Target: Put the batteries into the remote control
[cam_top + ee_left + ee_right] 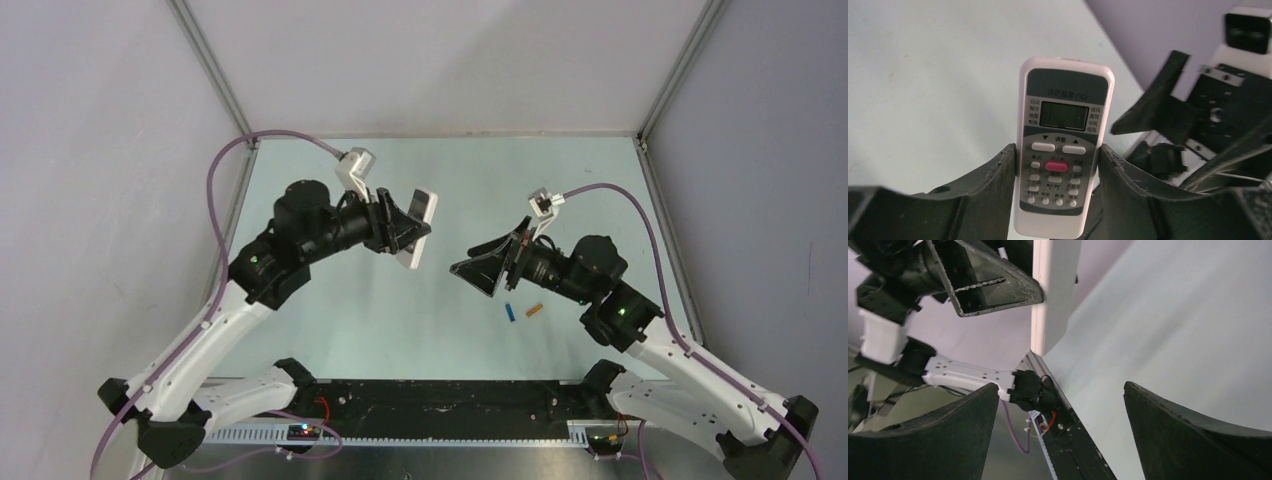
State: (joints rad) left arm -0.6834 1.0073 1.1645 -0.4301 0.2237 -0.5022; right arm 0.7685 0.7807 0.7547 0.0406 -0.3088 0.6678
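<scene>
Two batteries lie on the desk (400, 330), the blue one (510, 312) and the orange one (534, 310). They are near each other without touching, and only the overhead view shows them. They sit well to the right of the remote control (424, 205) and nearer the arm bases.

We note the remote is held off the desk. The left claw (405, 228) is closed partway, with a finger pressing each long side at the button end. The left wrist view alone gives us the front: the dark screen is uppermost and the red button sits between the fingers (1128, 190). The screen end points away from the claw. From overhead, the long axis runs from the far wall towards the bases, tilted slightly.

The right wrist view shows only the remote's thin white edge and plain back.

The right claw (478, 268) is spread fully and holds nothing. It faces the remote from the right, with a gap between the two.

Pale open desk runs under the remote and on to the far edge. The metal side rail to the remote's left is closer than the one to its right.
</scene>
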